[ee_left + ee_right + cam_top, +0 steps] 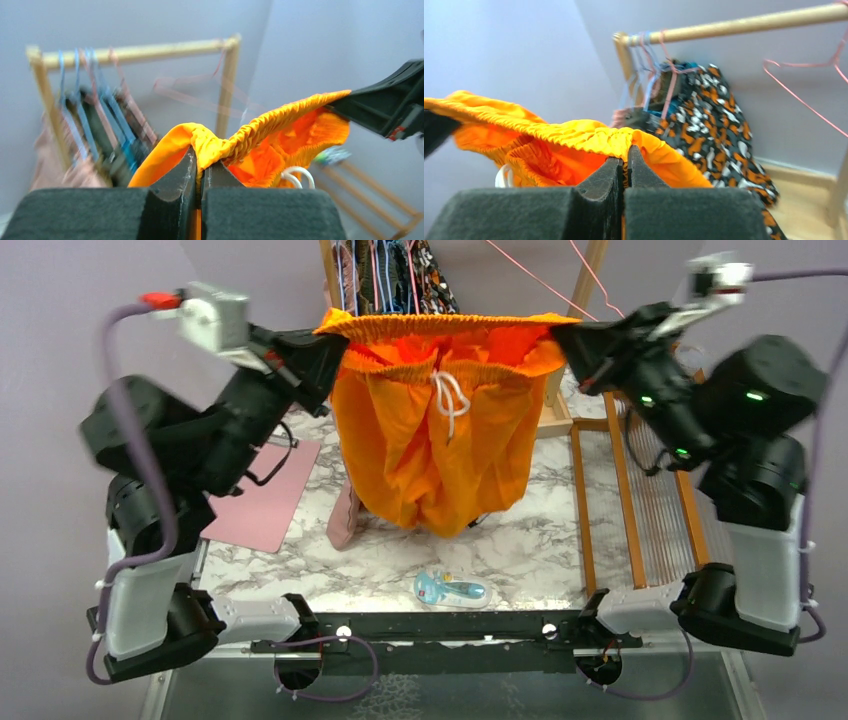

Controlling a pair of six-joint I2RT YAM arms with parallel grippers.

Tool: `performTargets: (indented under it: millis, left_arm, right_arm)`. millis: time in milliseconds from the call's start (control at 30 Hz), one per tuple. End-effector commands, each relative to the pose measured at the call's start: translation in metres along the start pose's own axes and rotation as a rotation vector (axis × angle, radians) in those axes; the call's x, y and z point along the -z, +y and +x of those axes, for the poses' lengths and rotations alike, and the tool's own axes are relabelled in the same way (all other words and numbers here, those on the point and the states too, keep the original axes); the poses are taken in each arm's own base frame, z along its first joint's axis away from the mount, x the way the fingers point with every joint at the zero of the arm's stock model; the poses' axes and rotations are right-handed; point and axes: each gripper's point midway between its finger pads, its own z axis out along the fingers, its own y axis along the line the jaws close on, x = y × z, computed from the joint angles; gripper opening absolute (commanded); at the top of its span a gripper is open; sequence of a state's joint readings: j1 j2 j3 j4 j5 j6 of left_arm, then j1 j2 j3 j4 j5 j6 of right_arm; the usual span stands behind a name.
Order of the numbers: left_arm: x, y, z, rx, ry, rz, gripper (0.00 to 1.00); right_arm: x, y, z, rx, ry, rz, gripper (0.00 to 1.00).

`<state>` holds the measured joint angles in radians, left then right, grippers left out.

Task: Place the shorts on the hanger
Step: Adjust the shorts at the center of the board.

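Note:
The bright orange shorts hang in the air above the table, with the waistband stretched wide between both grippers and the white drawstring dangling in front. My left gripper is shut on the waistband's left end. The right gripper is shut on the waistband's right end. The thin pink hanger hangs from the wooden rail behind the shorts, up and to the right, apart from them. In the left wrist view the hanger is blurred.
The wooden clothes rack stands at the back, with blue hangers and a blotch-patterned garment on it. A separate slatted rack lies at the right. On the marble table lie a pink cloth, a dusty pink garment and a light-blue object.

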<state>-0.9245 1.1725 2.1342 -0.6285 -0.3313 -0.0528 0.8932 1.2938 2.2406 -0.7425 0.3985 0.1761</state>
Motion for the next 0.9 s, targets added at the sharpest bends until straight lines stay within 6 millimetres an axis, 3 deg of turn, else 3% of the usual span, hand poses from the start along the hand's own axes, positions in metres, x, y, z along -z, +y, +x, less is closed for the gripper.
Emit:
performTargets:
  millis: [0,67,133,233,300,367,467,567,667,867]
  left_arm:
    - [0.052,0.001,-0.077,0.089,-0.353,0.091,0.0]
    - [0.059,0.005,-0.058,0.083,-0.365,0.091,0.0]
    - [0.062,0.014,-0.04,0.074,-0.348,0.052,0.0]
    - [0.065,0.02,-0.039,0.06,-0.345,0.022,0.0]
    - [0.07,0.015,-0.061,0.06,-0.401,0.054,0.0]
    - [0.075,0.001,-0.091,0.058,-0.479,0.134,0.0]
    - [0.103,-0.031,-0.132,0.057,-0.632,0.341,0.0]
    - [0.131,-0.05,-0.143,0.072,-0.73,0.495,0.0]
    - [0.131,-0.051,-0.125,0.076,-0.689,0.507,0.0]
    - [0.099,-0.024,-0.074,0.067,-0.518,0.318,0.0]
  right_arm:
    - [0.029,-0.016,-0.016,-0.007,-0.074,0.013,0.01]
    - [0.022,-0.023,0.021,0.013,-0.008,0.045,0.01]
    - [0.022,-0.029,0.046,0.028,0.023,0.061,0.01]
    - [0.025,-0.032,0.045,0.065,0.002,0.057,0.01]
    - [0.031,-0.026,0.018,0.081,-0.059,0.015,0.01]
    - [0.046,-0.005,-0.027,0.07,-0.167,-0.106,0.01]
    - [0.095,0.035,-0.095,0.027,-0.403,-0.387,0.01]
    - [0.129,0.048,-0.115,-0.012,-0.499,-0.511,0.01]
    - [0.122,0.041,-0.097,-0.01,-0.448,-0.474,0.01]
    - [0.078,0.011,-0.041,0.024,-0.279,-0.261,0.01]
